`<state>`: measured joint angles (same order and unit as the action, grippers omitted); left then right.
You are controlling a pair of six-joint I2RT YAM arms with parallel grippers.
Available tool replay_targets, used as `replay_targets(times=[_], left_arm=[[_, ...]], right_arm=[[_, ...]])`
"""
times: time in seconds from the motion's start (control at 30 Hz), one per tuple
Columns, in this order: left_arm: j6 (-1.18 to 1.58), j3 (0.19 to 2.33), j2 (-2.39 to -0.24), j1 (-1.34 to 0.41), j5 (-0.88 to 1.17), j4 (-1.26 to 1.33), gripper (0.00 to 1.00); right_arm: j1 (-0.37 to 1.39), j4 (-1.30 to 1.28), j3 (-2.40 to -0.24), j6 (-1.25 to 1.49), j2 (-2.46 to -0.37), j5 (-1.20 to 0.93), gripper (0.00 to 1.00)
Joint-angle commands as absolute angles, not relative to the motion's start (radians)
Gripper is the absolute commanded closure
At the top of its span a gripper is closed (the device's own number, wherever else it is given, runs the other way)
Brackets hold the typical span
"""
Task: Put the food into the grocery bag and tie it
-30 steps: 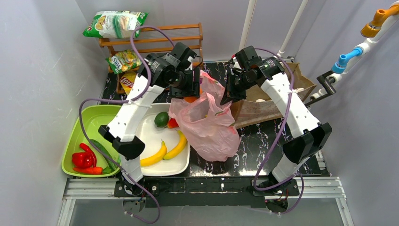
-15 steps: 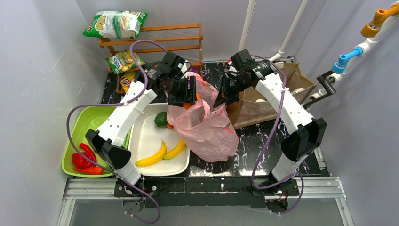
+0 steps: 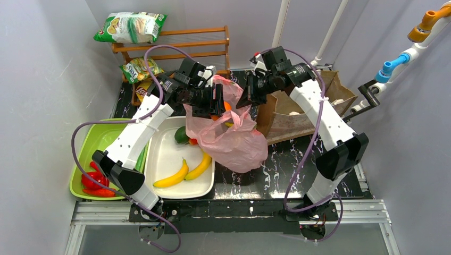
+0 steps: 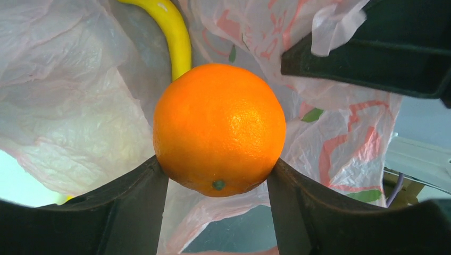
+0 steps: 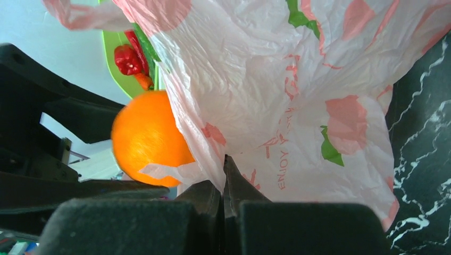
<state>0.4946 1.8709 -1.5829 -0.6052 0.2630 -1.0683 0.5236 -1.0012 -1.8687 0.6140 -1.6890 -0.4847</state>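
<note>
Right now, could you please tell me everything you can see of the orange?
The orange is round and bright, with finely pitted, slightly glossy skin and a small dark stem dimple low on the side facing the left wrist camera. It looks whole. The left gripper clamps it, one finger on each side, holding it aloft at the open mouth of the pink grocery bag, whose crinkled plastic lies behind and beside it. A yellow banana shows just beyond it.
</note>
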Motion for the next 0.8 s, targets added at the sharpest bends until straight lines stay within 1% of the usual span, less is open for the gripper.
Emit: replay_targets(times=[0.0,0.03,0.1,0.13,0.17,0.3,0.4,0.5,0.67,0.73,0.77], left_arm=[[0.474,1.886,-1.601,-0.604,0.272,-1.093,0.56],[0.477,1.88,-1.601,-0.604,0.255,-1.098,0.47],[0.486,1.842,-1.585,-0.604,0.229,-1.093,0.25],[0.491,1.821,-1.572,-0.604,0.216,-1.087,0.1],[0.495,1.806,-1.563,-0.604,0.202,-1.088,0.03],[0.502,1.785,-1.545,-0.604,0.17,-1.113,0.02],[0.503,1.817,-1.557,-0.604,0.156,-1.137,0.02],[0.487,1.933,-1.606,-0.604,0.115,-1.209,0.02],[0.46,2.202,-1.708,-0.584,-0.052,-1.409,0.02],[0.46,2.234,-1.726,-0.557,-0.084,-1.451,0.02],[0.463,2.217,-1.718,-0.543,-0.092,-1.449,0.02]], right_arm=[[0.52,-1.061,-2.045,0.484,-1.764,-0.507,0.99],[0.521,-1.067,-2.056,0.47,-1.773,-0.51,0.99],[0.52,-1.056,-2.038,0.461,-1.774,-0.517,0.99],[0.52,-1.051,-2.025,0.459,-1.775,-0.521,0.99],[0.52,-1.054,-2.02,0.459,-1.777,-0.519,0.99],[0.519,-1.064,-2.016,0.451,-1.783,-0.502,0.99],[0.516,-1.071,-2.032,0.455,-1.798,-0.504,0.99],[0.516,-1.065,-2.058,0.462,-1.816,-0.503,0.99],[0.513,-1.077,-2.109,0.465,-1.849,-0.481,0.99],[0.509,-1.082,-2.129,0.465,-1.857,-0.473,0.99],[0.508,-1.085,-2.142,0.464,-1.861,-0.469,0.99]])
